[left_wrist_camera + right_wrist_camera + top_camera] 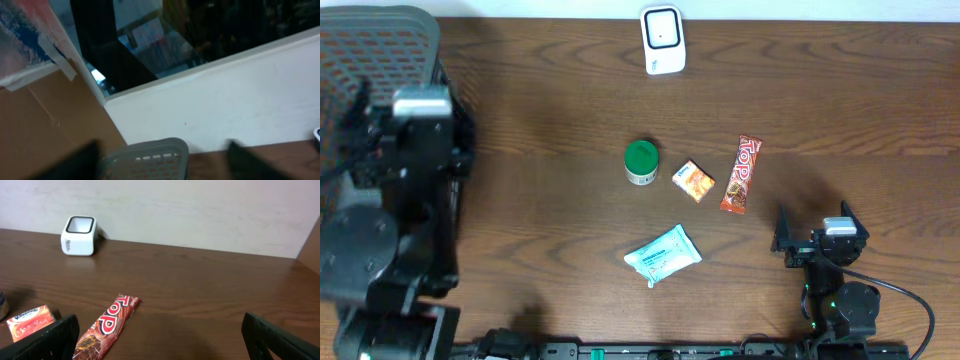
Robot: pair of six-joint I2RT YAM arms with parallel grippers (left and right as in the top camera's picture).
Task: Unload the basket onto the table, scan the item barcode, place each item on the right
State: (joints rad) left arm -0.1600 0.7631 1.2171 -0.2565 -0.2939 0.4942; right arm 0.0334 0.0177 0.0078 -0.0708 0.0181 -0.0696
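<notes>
White wall (pixel 200 215) backs the dark wooden table (pixel 540 220), window (pixel 215 30) above.
</notes>
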